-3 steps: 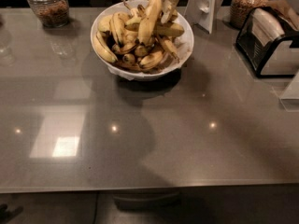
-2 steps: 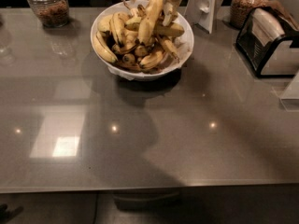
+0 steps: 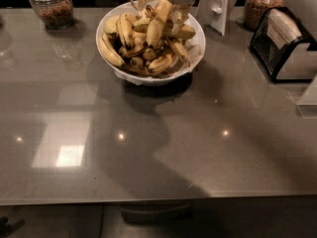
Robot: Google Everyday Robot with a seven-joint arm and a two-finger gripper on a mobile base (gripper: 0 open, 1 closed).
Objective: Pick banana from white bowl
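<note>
No readable text, labels or numbers anywhere. Gripper (image 3: 166, 6) at top edge, open around the banana (image 3: 156, 29), with the white bowl (image 3: 148, 79) directly below it.

End effector (image 3: 163, 10) by the tabletop's (image 3: 198, 148) far edge: chunky whitish-grey rounded shell, with two pale tan-ish fingers (image 3: 181, 15).

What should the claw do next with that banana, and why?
Probably lower a little more, then close on it. The claw, over the back of the white bowl, looks open around the banana, which stands on end with its lower tip down among the other bananas. Lifting should then pull it clear of the pile.
</note>
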